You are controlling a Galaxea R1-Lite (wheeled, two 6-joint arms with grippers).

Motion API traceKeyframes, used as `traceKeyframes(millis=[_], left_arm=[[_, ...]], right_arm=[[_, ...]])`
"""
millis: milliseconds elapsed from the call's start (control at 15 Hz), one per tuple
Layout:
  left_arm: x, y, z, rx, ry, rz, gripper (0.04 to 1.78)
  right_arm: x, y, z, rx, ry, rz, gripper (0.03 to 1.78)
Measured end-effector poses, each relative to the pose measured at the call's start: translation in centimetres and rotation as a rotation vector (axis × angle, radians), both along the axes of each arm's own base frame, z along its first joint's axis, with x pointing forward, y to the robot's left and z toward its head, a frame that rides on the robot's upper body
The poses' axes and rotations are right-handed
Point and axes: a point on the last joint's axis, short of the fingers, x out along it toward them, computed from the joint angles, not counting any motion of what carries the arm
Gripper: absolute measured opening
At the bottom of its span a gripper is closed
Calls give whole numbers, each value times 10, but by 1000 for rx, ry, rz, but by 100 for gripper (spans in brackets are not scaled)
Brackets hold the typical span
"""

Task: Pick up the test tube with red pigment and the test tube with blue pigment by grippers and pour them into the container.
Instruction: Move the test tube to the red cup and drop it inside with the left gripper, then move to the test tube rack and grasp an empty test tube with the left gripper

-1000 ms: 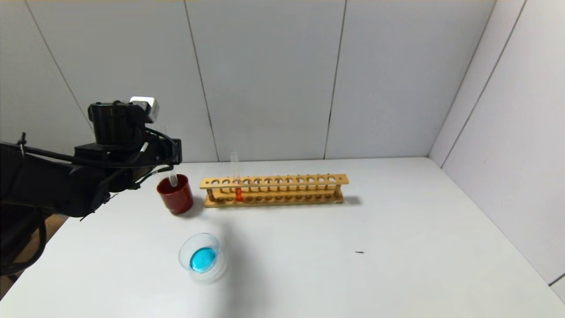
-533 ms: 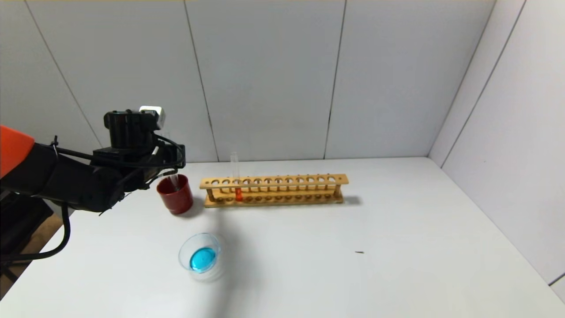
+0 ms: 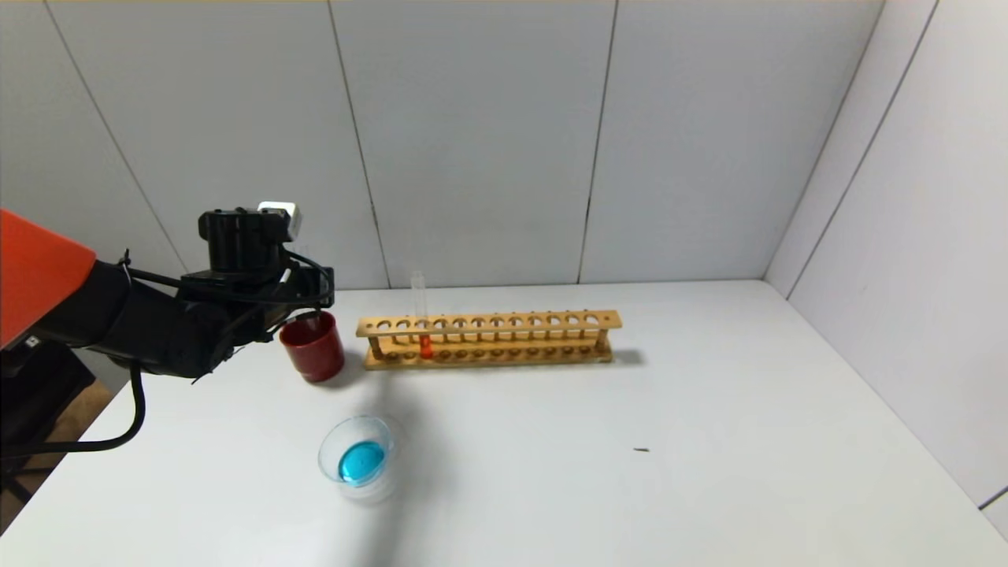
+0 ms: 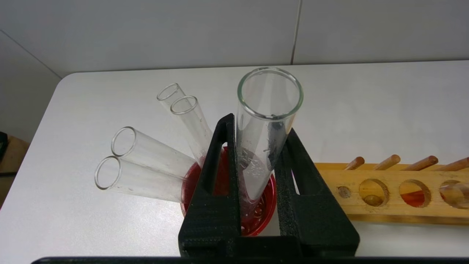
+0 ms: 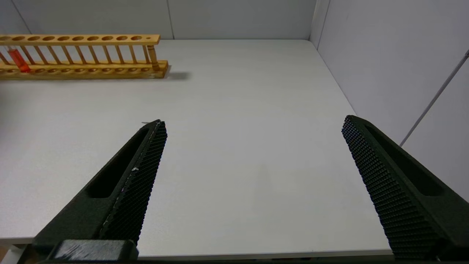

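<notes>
The left gripper [image 4: 262,161] has come down over the dark red opaque cup [image 3: 313,346], still clenched on an emptied clear glass tube [image 4: 264,121] — blue pour done, its liquid sits in the shallow clear glass dish [image 3: 358,459]. The red-pigment tube [image 3: 424,327] waits upright in the wooden rack [image 3: 488,339]. The right gripper [image 5: 253,176] hangs spread wide over open table, well apart from the wall.

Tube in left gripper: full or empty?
Empty: the tube in the left gripper shows only clear glass; blue liquid sits in the container.
</notes>
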Motion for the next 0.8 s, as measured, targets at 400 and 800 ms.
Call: traceKeyframes(millis=[400, 800], left_arm=[[5, 2, -8, 2, 16, 9, 39], [6, 2, -9, 3, 17, 11, 119]], right_arm=[[0, 0, 0, 0, 0, 0, 175], [0, 0, 0, 0, 0, 0, 175]])
